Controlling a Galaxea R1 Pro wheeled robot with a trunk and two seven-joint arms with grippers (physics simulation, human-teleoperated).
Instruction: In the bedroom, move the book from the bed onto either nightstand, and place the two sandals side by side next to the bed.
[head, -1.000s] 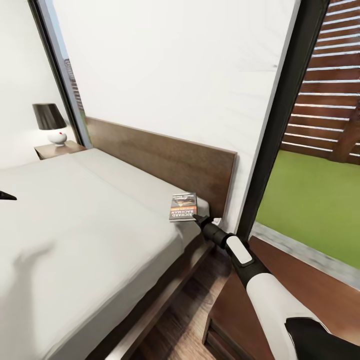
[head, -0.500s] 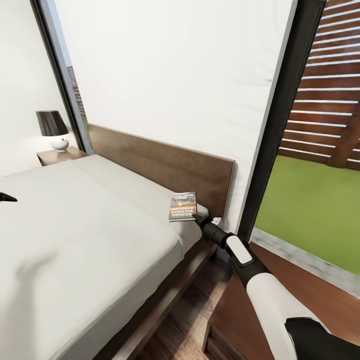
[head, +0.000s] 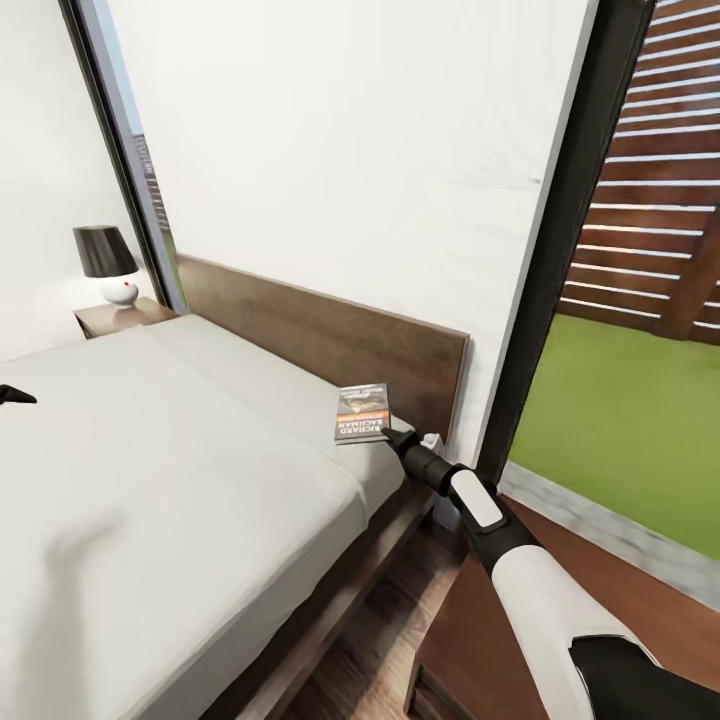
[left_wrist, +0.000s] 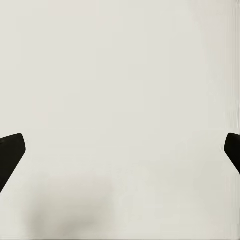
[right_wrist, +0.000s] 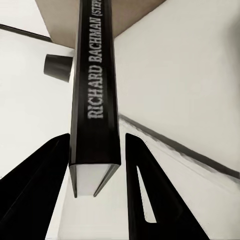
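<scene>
The book (head: 361, 412), dark with an orange band, is held tilted just above the pale grey mattress of the bed (head: 150, 470), at the corner by the headboard. My right gripper (head: 392, 435) is shut on its lower edge. In the right wrist view the spine of the book (right_wrist: 95, 95), lettered "RICHARD BACHMAN", sits between the two black fingers of the right gripper (right_wrist: 96, 137). My left gripper (left_wrist: 120, 150) hangs open over the mattress, and its tip (head: 12, 395) pokes in at the head view's left edge. The two sandals are out of view.
One nightstand (head: 100, 320) with a black-shaded lamp (head: 108, 262) stands beyond the bed's far side. Another nightstand (head: 470, 620) sits under my right arm, beside the bed frame. A dark window frame (head: 545, 250) rises behind the headboard (head: 320, 335). Wood floor (head: 370, 660) shows between bed and nightstand.
The whole view has shifted a little, so the camera moved. The book stays in my right gripper and has edged slightly up and left over the mattress corner.
</scene>
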